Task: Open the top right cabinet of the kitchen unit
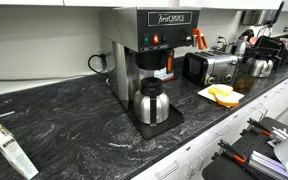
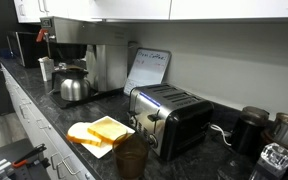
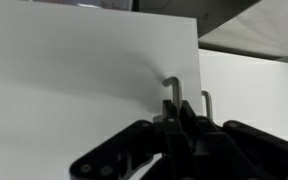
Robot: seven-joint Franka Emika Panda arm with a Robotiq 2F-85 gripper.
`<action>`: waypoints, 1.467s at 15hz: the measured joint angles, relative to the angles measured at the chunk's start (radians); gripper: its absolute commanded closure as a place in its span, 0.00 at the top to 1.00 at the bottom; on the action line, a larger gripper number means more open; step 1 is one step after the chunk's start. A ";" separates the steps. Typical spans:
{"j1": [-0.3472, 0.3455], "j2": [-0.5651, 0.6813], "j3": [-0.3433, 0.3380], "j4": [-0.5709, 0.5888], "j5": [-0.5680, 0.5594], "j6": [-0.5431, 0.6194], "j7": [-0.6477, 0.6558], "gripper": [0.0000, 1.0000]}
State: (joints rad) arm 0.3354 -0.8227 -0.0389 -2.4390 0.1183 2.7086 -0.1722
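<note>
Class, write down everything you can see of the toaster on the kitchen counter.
The toaster is a wide box of shiny metal with black ends and slots on top. It stands upright on the black marbled countertop near the wall, its control end toward the yellow slices. Nothing rests on it.

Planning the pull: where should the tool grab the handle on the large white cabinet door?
Grip the handle by its straight bar, coming head-on at the door front. The bar stands off the panel, which leaves room for a finger on either side.
</note>
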 measured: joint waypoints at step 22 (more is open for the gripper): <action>-0.335 -0.364 0.258 -0.040 -0.152 -0.440 0.430 0.02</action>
State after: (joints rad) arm 0.0002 -1.1871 0.2195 -2.4789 -0.0341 2.2683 0.2582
